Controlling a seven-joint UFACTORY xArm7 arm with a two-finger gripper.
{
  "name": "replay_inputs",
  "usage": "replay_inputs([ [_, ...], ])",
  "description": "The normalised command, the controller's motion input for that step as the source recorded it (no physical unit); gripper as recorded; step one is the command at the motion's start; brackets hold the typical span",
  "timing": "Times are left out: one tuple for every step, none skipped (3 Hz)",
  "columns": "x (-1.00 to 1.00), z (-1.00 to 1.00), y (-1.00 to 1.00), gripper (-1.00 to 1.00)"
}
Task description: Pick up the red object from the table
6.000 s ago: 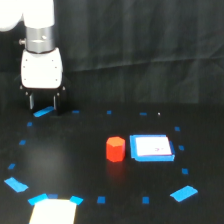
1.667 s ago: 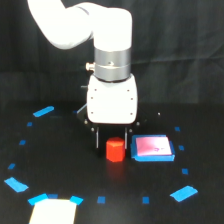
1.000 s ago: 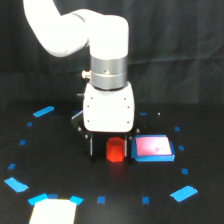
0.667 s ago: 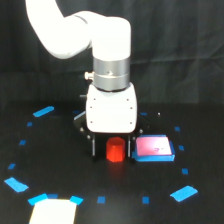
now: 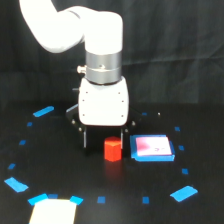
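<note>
A white robot arm lowers its hand (image 5: 104, 145) over the black bench (image 5: 65, 172). The red object (image 5: 113, 149) stands on the bench between the dark fingers (image 5: 85, 139), which are spread on either side; contact cannot be told. Just beside the hand lies a blue-edged white pad (image 5: 152, 149). No readable writing shows.
</note>
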Motion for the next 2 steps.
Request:
replay_inputs([
  [-0.04,-0.56,-0.39,0.02],
  [-0.12,-0.55,-0.54,-0.55],
])
